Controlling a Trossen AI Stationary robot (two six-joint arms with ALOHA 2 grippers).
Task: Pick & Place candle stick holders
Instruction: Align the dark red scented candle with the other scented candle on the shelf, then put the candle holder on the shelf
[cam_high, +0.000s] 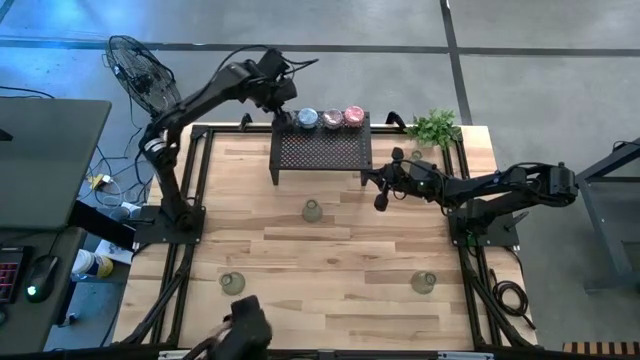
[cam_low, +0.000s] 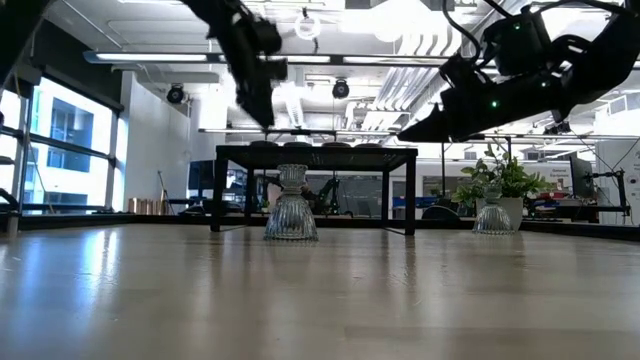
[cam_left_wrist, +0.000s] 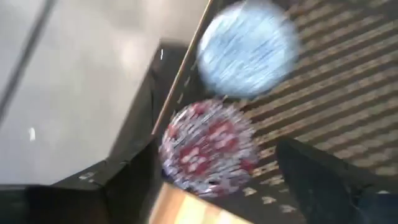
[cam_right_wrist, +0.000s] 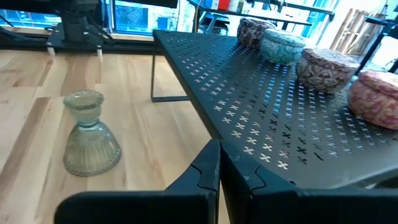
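Observation:
Four round lidded tins stand in a row on the far edge of the black mesh rack (cam_high: 320, 150): a red-mottled one (cam_left_wrist: 208, 146), a pale blue one (cam_high: 307, 118), a purple one (cam_high: 331, 119) and a pink one (cam_high: 353, 116). My left gripper (cam_high: 281, 103) hovers open above the red-mottled one; both fingers show. A clear holder (cam_high: 312, 210) stands upright on its wide base on the table in front of the rack. My right gripper (cam_high: 380, 197) is shut and empty, just right of the rack's front edge and above the table.
More clear holders stand near the front left (cam_high: 232, 283), near the front right (cam_high: 424, 282) and beside the potted plant (cam_high: 436, 127) at the far right (cam_high: 417, 157). A fan (cam_high: 140, 72) stands off the table at the far left.

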